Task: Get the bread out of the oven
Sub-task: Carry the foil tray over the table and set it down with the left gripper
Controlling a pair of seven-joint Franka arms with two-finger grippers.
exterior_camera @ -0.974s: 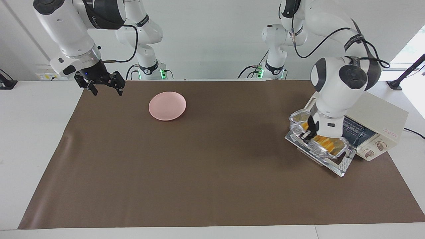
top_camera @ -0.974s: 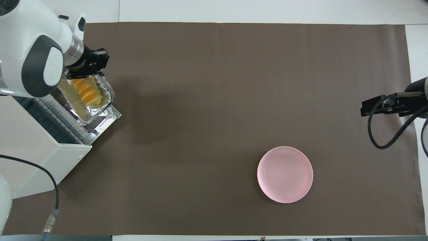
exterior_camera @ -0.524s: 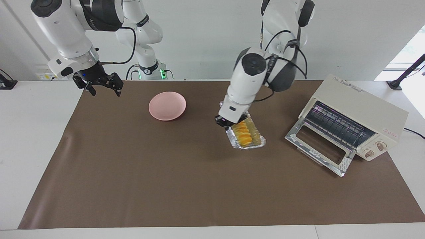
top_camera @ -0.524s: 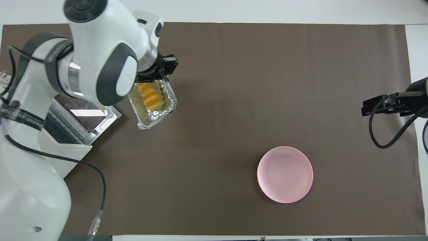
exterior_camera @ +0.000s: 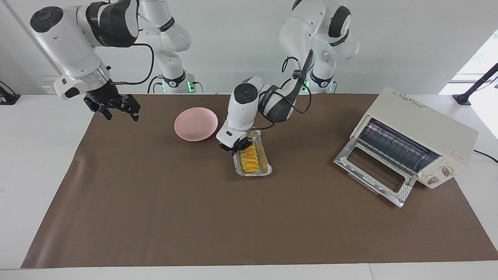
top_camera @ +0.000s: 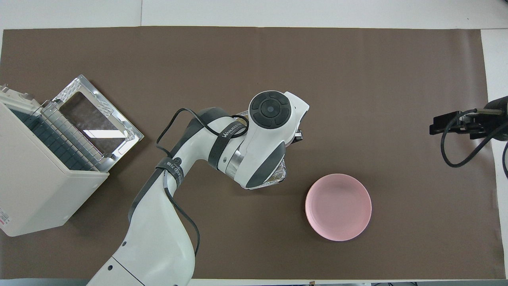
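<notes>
Bread (exterior_camera: 249, 159): in tray (exterior_camera: 265, 168), mid-tabletop, beside plate (exterior_camera: 195, 123); oven (exterior_camera: 420, 136) empty.
Left pincer (exterior_camera: 235, 146): clamped on tray's end.
Right pincer (exterior_camera: 117, 108): apart, waiting.
Advice: lower level, then release.

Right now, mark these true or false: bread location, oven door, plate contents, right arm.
1. The bread is inside the oven. False: it lies in a foil tray on the mat, beside the pink plate.
2. The oven door is down. True.
3. The plate holds the bread. False: nothing is on it.
4. The left gripper is at the tray's end nearer the robots. True.
5. The right gripper is over the tray. False: it waits over the mat's corner at its own end.
</notes>
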